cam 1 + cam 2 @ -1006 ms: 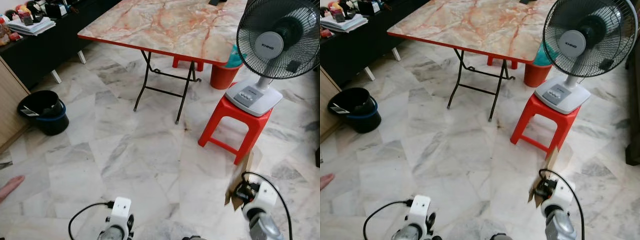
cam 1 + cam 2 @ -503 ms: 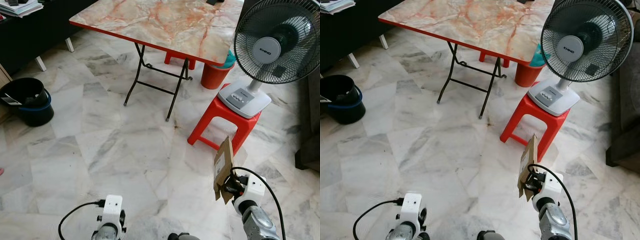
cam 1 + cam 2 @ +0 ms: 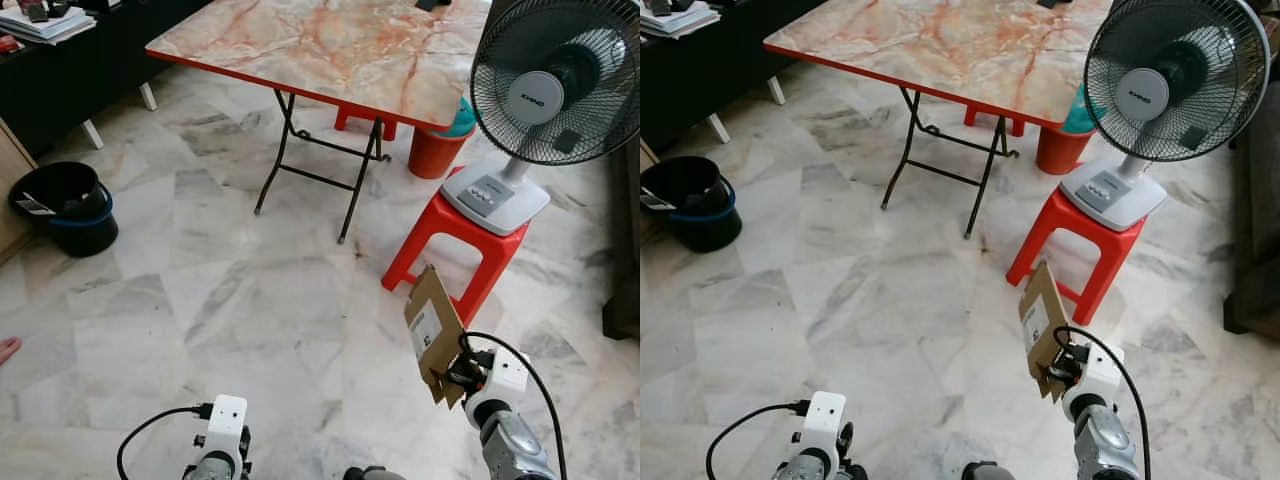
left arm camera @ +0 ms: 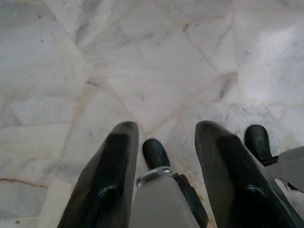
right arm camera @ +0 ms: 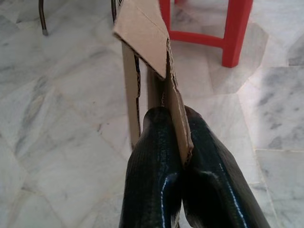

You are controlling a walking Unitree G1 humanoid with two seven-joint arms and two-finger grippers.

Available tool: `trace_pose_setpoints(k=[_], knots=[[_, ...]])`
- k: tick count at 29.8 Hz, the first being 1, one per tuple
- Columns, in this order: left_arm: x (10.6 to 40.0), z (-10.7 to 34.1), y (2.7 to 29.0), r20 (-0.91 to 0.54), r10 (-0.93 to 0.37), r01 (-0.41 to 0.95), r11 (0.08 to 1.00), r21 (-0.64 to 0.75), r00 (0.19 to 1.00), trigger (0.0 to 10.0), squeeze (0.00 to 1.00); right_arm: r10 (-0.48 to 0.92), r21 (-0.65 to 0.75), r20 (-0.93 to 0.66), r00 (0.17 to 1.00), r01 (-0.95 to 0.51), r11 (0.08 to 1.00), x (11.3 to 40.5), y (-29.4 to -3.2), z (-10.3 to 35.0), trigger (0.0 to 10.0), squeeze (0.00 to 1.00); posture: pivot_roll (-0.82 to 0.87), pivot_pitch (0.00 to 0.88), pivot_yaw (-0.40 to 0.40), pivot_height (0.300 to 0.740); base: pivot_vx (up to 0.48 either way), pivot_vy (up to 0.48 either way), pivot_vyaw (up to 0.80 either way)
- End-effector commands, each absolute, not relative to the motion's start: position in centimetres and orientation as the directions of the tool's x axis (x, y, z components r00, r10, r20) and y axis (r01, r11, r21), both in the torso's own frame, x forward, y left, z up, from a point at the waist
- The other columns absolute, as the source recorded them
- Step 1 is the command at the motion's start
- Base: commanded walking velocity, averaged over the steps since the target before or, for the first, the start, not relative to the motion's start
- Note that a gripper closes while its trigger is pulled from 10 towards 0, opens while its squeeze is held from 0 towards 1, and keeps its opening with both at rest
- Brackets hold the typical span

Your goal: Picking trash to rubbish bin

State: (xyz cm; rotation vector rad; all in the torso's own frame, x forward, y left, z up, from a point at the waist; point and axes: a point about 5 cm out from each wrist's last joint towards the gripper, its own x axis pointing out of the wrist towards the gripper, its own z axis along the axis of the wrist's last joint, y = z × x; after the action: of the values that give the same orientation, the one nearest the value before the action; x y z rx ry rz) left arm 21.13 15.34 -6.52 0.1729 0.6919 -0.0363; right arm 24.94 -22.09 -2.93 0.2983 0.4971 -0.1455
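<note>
A flattened brown cardboard piece (image 3: pixel 432 330) with a white label stands upright in my right gripper (image 5: pixel 176 124), low on the right above the marble floor. Both black fingers (image 5: pixel 153 156) are shut on the cardboard's (image 5: pixel 142 35) lower edge. The black rubbish bin (image 3: pixel 62 205) with a blue rim stands on the floor at the far left, by a wooden cabinet. My left gripper (image 4: pixel 164 135) hangs low on the left, open, with only floor between its fingers.
A folding marble-top table (image 3: pixel 330 45) stands ahead. To its right, a red stool (image 3: pixel 465 245) carries a standing fan (image 3: pixel 545 85), close to the held cardboard. An orange bucket (image 3: pixel 440 150) sits behind. A person's foot (image 3: pixel 8 348) shows at the left edge.
The view has shifted with my head. The cardboard has risen from low beside my right wrist to standing upright and tilted, its labelled face now turned toward me.
</note>
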Motion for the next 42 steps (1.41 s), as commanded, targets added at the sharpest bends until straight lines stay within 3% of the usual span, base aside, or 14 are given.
trace_pose_setpoints(k=[1, 10, 19, 28, 36, 42], knots=[[20.9, -6.7, 15.3, -0.652, 0.015, 0.11, 0.982, 0.151, 0.758, 10.0, 0.0, -0.078, 0.243, -0.511, 0.856, 0.231, 0.942, 24.1, -22.3, -3.5, 10.0, 0.0, -0.16, 0.18, -0.024, 0.74, 0.0, 0.0, 0.0], [20.7, -6.8, 15.8, -0.653, 0.019, 0.115, 0.98, 0.163, 0.757, 10.0, 0.0, -0.066, 0.241, -0.551, 0.832, 0.235, 0.942, 23.2, -21.5, -4.5, 10.0, 0.0, -0.15, 0.174, -0.016, 0.74, 0.0, 0.0, 0.0], [20.9, -6.6, 16.5, -0.65, 0.021, 0.146, 0.968, 0.203, 0.76, 10.0, 0.0, -0.022, 0.279, -0.596, 0.802, 0.234, 0.931, 22.4, -19.1, -5.5, 10.0, 0.0, -0.07, 0.151, 0.021, 0.74, 0.0, 0.0, 0.0], [21.7, -5.8, 19.1, -0.61, 0.092, 0.085, 0.963, 0.255, 0.787, 10.0, 0.0, 0.059, 0.292, -0.613, 0.788, 0.157, 0.944, 23.1, -16.5, -5.5, 10.0, 0.0, 0.02, 0.155, 0.034, 0.74, 0.0, 0.0, 0.0], [21.6, -5.9, 19.6, -0.629, 0.134, 0.023, 0.972, 0.235, 0.766, 10.0, 0.0, -0.009, 0.26, -0.649, 0.76, 0.233, 0.937, 22.1, -18.3, -6.1, 10.0, 0.0, -0.03, 0.136, 0.037, 0.74, 0.0, 0.0, 0.0], [21.0, -6.6, 18.0, -0.654, 0.1, 0.049, 0.977, 0.206, 0.75, 10.0, 0.0, -0.08, 0.263, -0.642, 0.763, 0.317, 0.911, 21.4, -20.7, -6.0, 10.0, 0.0, -0.07, 0.158, -0.009, 0.74, 0.0, 0.0, 0.0]])
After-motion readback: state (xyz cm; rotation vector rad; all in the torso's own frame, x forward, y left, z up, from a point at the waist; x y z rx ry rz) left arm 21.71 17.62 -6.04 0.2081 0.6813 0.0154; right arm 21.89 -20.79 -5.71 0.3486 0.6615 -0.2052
